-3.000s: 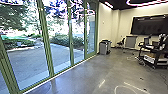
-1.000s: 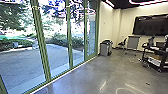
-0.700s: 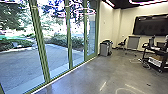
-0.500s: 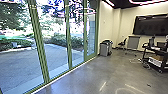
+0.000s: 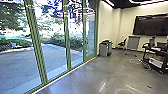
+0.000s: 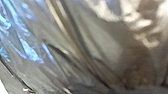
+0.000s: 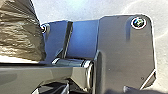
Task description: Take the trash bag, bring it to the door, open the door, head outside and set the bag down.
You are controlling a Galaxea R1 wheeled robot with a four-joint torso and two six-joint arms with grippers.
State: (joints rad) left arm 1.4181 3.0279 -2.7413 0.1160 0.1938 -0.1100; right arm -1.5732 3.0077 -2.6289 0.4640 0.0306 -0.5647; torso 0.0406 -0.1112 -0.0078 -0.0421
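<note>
"Left hand, then: wide or narrow, I can't tell you, but that trash bag (image 6: 100,37) is right up against its wrist camera, all shine and creases!"

"And what's in it?"

"Can't make out a thing through the plastic. Carrying looks like the step in hand, with us indoors, no sign of the bag being set down."

"Take us across the head view!"

"Far left, paved yard (image 5: 15,62) beyond the glass. Next, the green-framed glass wall (image 5: 36,50), running away from us. Which panel is the door? I can't say."

"So what does the next move call for?"

"My read: a steady drive over the bare floor (image 5: 87,75), lined up with the door, the bag clear of the frames. A swing could snag it."

"More containers?"

"Grey bin (image 5: 104,48) near the far end of the glass, inside unseen. Far right, a black cart (image 5: 162,56) with a box (image 5: 155,61) on its lower shelf, contents hidden."

"And the right hand?"

"Grip unclear, can't call it! But its wrist view catches the bag too, near the robot's dark base plate (image 7: 125,50)."
</note>
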